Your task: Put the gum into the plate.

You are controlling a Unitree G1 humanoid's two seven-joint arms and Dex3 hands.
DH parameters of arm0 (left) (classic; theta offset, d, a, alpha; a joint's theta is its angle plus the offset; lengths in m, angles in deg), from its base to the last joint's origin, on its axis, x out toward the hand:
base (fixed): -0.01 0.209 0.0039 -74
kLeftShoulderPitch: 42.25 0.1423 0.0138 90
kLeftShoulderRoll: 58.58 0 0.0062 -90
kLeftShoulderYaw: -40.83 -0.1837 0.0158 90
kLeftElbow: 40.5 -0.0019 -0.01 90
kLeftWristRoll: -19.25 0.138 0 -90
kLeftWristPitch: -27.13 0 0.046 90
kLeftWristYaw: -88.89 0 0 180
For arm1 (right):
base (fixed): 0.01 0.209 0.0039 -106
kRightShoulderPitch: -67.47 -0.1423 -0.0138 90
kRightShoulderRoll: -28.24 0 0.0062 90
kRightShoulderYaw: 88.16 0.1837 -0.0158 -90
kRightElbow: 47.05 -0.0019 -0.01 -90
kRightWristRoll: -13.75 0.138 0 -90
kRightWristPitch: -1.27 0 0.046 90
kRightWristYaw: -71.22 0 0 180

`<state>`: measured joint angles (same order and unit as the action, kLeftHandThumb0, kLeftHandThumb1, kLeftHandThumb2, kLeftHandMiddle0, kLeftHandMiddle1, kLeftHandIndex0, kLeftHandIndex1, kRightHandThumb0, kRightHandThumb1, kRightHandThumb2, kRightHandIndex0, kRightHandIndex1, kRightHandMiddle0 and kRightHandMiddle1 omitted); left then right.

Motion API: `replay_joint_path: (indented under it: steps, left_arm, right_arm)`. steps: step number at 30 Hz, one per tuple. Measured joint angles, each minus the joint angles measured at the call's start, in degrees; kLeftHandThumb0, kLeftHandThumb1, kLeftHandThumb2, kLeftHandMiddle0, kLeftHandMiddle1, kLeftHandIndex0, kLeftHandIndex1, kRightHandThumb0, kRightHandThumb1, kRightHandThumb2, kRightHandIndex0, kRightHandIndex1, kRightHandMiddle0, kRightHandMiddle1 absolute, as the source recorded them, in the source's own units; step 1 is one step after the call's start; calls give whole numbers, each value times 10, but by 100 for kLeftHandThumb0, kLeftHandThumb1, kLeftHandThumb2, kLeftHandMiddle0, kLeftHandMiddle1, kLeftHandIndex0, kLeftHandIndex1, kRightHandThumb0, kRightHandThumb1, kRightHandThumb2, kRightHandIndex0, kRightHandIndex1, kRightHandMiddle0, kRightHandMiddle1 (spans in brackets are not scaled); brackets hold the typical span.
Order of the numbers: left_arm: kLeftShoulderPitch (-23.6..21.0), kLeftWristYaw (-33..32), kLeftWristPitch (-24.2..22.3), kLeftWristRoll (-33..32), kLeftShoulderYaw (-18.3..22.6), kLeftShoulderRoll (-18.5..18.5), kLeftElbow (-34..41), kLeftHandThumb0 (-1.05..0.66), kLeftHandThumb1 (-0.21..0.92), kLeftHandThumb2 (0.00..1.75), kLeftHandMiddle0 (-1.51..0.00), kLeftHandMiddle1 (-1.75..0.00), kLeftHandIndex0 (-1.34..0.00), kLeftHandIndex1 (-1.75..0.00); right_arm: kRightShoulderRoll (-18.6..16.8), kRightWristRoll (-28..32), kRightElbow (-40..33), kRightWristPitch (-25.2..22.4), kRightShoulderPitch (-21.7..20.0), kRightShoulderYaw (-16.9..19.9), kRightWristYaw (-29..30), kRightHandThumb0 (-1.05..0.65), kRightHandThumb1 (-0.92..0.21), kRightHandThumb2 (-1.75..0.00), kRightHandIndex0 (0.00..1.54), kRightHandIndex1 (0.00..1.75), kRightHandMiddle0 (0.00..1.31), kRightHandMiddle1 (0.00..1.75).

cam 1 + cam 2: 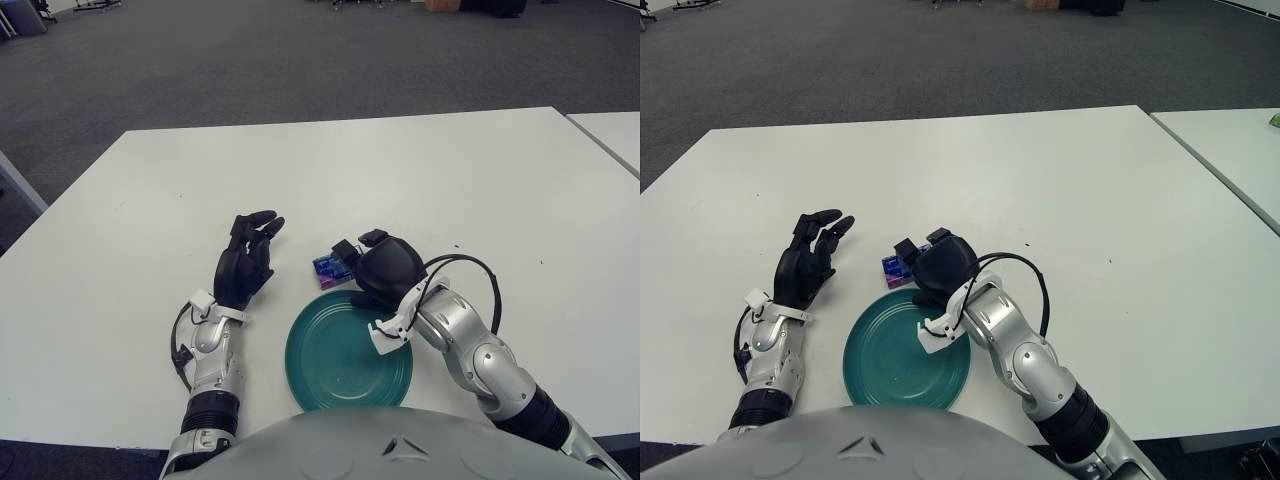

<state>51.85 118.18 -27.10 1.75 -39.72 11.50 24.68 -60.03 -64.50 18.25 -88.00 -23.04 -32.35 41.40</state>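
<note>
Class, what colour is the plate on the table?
The plate is dark teal green, clearest in the left eye view.

Right hand (378,268) at 10 to 11 o'clock of its bent forearm, fingers curled, pointing toward 10 o'clock. Left hand (246,262) (idle) fingers spread, toward 1 o'clock.
</note>
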Motion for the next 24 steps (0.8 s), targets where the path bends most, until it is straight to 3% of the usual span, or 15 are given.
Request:
replay_joint_path:
  steps: [8, 24]
  left_arm:
    - [0, 2, 6, -1, -1, 0, 0, -93, 92, 54, -11, -85, -6, -140]
    - [2, 6, 7, -3, -6, -1, 5, -93, 92, 55, -10, -99, -15, -145]
  right_arm:
    - [0, 0, 1, -2, 1, 0, 4, -79, -92, -80, 42, 6, 0, 75]
    - [0, 2, 6, -5, 4, 5, 16, -81, -92, -83, 44, 5, 0, 77]
